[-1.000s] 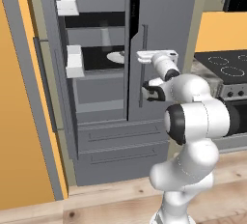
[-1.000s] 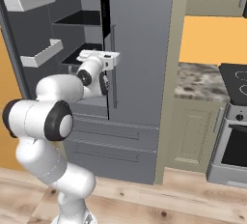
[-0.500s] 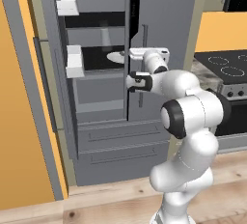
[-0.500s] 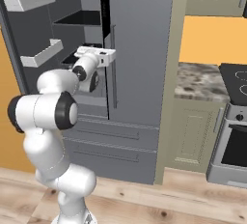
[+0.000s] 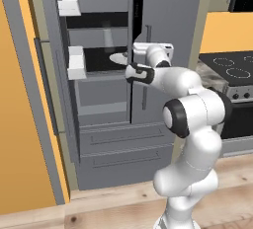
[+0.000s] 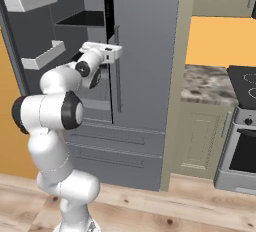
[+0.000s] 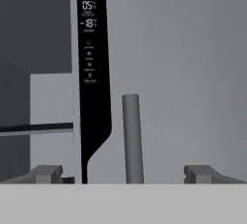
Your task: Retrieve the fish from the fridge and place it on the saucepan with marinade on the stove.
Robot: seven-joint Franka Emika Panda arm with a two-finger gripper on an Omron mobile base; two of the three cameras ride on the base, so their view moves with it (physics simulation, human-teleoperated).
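Observation:
The fridge [image 5: 170, 16] is tall and grey, its left door swung open and its right door [image 6: 145, 36] shut. My white hand [image 5: 153, 51] hovers in front of the seam between the doors, at shelf height. In the hand view my gripper [image 7: 124, 172] is open, its fingertips [image 7: 46, 174] wide apart, straddling the grey handle [image 7: 131, 136] of the right door without touching it. A round white plate [image 5: 118, 57] lies on the black shelf; I cannot make out the fish. The black stove [image 5: 225, 62] is at the far right. The saucepan and marinade are out of view.
White bins [image 5: 76, 62] hang on the open left door. A black display strip [image 7: 91, 73] runs down the door edge. Grey drawers [image 5: 123, 144] sit below. A marble counter [image 6: 207, 83] over a cream cabinet separates fridge and stove [image 6: 247, 83]. An orange panel [image 5: 20, 124] stands left.
The hand has moved up and left along the fridge front, toward the door seam, and the elbow has swung higher. The jaws have stayed open.

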